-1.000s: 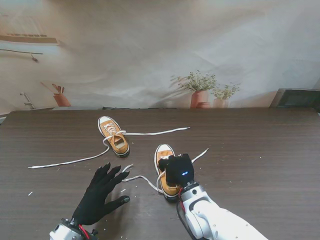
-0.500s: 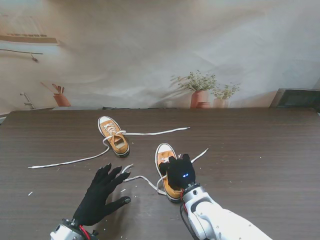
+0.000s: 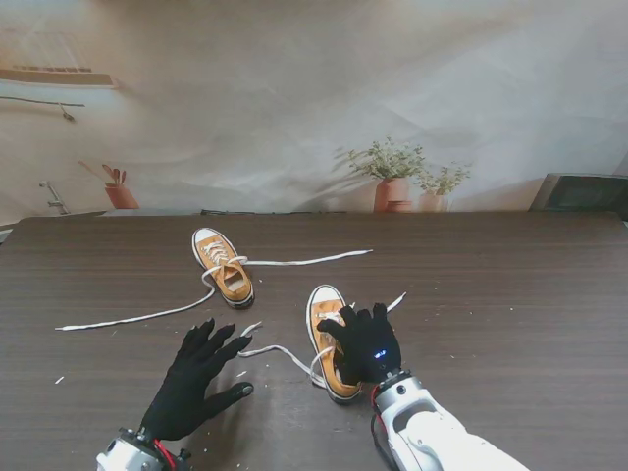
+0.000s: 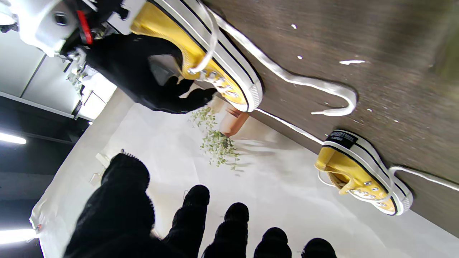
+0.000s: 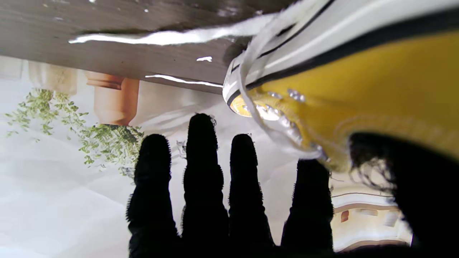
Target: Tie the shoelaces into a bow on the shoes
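Right hand [image 3: 365, 340] hovering over near shoe [image 3: 327, 334], fingers spread, grasping nothing, positioning for lace [image 3: 278, 349]. Left hand [image 3: 193, 378] hovering released beside lace end, waiting. Far shoe [image 3: 224, 265] lying untied.

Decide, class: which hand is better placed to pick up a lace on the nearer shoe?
Probably the right hand: it hovers open over the nearer shoe, by its eyelets. The left hand is open, apart from the shoe.
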Controlling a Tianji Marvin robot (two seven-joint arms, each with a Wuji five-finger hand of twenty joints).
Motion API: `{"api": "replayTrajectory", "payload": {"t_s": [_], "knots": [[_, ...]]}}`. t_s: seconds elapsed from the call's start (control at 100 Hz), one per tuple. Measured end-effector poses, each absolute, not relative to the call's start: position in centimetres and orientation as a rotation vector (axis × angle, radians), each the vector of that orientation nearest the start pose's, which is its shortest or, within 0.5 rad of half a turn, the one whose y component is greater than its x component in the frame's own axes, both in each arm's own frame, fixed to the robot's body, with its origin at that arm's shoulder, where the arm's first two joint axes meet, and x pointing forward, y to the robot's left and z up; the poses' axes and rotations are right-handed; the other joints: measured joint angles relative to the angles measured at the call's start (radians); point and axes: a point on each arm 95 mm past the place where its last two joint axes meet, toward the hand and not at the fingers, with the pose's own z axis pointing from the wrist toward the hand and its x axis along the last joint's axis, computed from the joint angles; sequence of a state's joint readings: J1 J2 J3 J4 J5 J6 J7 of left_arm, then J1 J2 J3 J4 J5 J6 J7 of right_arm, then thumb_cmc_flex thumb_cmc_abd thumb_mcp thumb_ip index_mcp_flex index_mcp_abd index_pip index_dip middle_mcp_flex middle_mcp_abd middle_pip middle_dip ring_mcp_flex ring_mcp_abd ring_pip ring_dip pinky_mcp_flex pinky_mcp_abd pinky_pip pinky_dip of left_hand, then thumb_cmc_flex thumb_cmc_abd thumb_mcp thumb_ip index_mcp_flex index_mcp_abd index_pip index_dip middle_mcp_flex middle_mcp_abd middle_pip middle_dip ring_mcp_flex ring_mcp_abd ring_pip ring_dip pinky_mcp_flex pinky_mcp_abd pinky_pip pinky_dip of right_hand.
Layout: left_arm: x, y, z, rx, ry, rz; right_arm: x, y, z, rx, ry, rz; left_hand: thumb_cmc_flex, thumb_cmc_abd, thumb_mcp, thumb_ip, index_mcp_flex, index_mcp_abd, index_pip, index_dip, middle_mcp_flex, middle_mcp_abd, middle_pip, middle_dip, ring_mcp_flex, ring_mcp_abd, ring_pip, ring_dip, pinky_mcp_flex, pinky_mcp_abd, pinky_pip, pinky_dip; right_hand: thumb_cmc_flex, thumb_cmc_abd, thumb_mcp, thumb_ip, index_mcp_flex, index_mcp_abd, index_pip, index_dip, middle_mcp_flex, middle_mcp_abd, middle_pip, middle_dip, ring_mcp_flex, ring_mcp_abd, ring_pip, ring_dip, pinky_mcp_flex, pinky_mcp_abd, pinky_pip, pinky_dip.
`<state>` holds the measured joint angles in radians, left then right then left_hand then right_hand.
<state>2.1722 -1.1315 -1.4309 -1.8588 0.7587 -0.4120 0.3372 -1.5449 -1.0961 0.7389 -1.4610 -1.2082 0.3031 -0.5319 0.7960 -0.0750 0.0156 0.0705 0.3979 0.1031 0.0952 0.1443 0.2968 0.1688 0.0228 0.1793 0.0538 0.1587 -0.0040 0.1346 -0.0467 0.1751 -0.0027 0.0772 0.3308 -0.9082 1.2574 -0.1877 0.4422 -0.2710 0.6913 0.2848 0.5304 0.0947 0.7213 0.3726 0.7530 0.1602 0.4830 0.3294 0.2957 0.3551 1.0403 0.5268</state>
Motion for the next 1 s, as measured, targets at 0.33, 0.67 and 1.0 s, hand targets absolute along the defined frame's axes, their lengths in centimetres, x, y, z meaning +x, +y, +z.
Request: {"api": "replayTrajectory", "payload": {"t_s": [0.33, 0.67, 1.0], "knots": [[23.9, 2.1, -35.1, -1.431, 1.183, -1.968, 28.9, 9.2, -36.3, 0.85, 1.348, 1.652, 0.0, 0.0, 0.0, 0.0, 0.026, 0.001, 0.011, 0.0, 0.01, 0.0, 0.0, 0.0, 0.011, 0.0, 0.002, 0.0, 0.0, 0.0, 0.0, 0.008, -0.06, 0.05, -0.056, -0.01, 0.0, 0.001, -0.005, -0.015, -0.005, 0.0, -0.085, -0.032, -0.036, 0.033, -0.159, -0.043, -0.049, -0.015, -0.107, -0.07], [24.8, 2.5, -36.4, -1.434, 1.223, -1.857, 27.8, 6.0, -34.4, 0.864, 1.177, 1.619, 0.006, 0.0, 0.0, 0.0, 0.026, 0.001, 0.011, 0.0, 0.01, 0.0, 0.0, 0.0, 0.023, 0.0, 0.005, 0.0, 0.0, 0.0, 0.0, 0.009, -0.057, 0.081, -0.073, -0.01, 0.069, 0.003, 0.0, -0.015, 0.069, 0.0, -0.107, -0.037, -0.021, 0.036, -0.158, -0.043, -0.038, -0.015, -0.107, -0.081], [24.5, 1.2, -37.0, -1.44, 1.272, -1.845, 29.4, 4.7, -38.3, 0.898, 1.276, 1.487, 0.006, 0.0, 0.0, 0.0, 0.026, 0.001, 0.011, 0.0, 0.01, 0.0, 0.0, 0.001, 0.023, 0.0, 0.005, 0.0, 0.0, 0.0, 0.0, 0.013, -0.019, 0.016, -0.07, -0.01, 0.15, 0.022, 0.051, 0.088, 0.079, 0.003, 0.082, 0.031, 0.002, 0.025, -0.105, -0.027, -0.009, -0.015, -0.07, -0.081]]}}
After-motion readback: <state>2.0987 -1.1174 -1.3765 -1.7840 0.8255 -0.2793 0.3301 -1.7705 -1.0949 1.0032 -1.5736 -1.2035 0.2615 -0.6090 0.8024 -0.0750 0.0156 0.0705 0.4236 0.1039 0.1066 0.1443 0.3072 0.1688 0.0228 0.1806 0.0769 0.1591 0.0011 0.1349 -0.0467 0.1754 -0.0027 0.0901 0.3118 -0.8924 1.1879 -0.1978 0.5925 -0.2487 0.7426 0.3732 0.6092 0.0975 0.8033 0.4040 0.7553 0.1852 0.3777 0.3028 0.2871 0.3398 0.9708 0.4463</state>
